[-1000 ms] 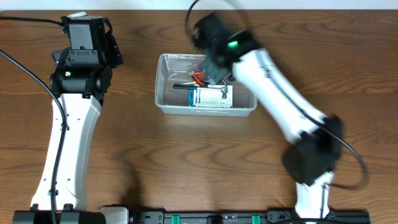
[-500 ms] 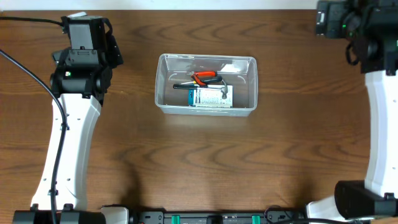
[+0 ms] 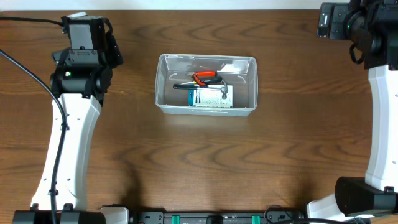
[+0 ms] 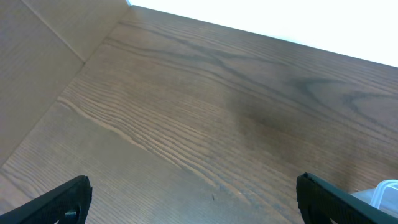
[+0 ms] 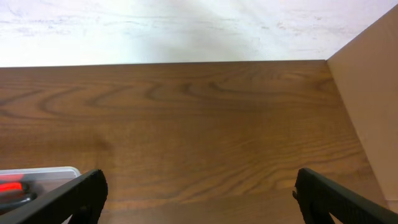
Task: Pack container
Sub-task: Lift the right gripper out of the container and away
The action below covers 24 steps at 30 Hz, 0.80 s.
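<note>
The clear plastic container [image 3: 163,84] sits at the table's middle back. It holds a blue-and-white box [image 3: 210,96], red-handled pliers [image 3: 204,76] and a dark tool. My left gripper [image 4: 193,202] is open and empty over bare wood at the far left; a corner of the container [image 4: 384,191] shows at its right. My right gripper [image 5: 200,196] is open and empty at the far right back; the container's rim [image 5: 43,172] and the red pliers [image 5: 11,186] show at its lower left.
The white wall edge runs along the table's back [image 5: 186,37]. A tan side panel [image 5: 373,93] stands at the right, another [image 4: 37,68] at the left. The arm bases stand at the front edge [image 3: 68,211].
My right arm has swung away from above the container to the far right back corner. The left arm has not moved. The container's contents are unchanged.
</note>
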{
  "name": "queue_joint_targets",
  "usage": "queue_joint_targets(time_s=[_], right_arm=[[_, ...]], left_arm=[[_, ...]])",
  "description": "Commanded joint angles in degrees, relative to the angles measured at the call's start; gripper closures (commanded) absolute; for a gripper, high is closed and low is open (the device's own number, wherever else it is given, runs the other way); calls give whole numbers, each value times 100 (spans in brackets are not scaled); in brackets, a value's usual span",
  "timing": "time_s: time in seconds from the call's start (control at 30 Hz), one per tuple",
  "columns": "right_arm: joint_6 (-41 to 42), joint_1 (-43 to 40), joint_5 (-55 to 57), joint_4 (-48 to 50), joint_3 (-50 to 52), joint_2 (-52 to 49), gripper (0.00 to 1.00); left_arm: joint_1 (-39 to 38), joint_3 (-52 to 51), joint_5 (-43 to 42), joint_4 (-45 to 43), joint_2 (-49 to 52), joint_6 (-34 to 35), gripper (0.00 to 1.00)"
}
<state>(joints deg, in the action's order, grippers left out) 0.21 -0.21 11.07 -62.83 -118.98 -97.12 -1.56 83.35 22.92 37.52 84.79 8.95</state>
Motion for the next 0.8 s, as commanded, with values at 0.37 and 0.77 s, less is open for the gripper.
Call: queue_joint_targets(time_s=[0.37,0.77], right_arm=[[-46,-24,-39,-4,17,-17,1],[-50,-11,186,-46,22,1154,1]], left_arm=[[26,50,114,13,20,-35,2],[26,50,114,13,20,-35,2]])
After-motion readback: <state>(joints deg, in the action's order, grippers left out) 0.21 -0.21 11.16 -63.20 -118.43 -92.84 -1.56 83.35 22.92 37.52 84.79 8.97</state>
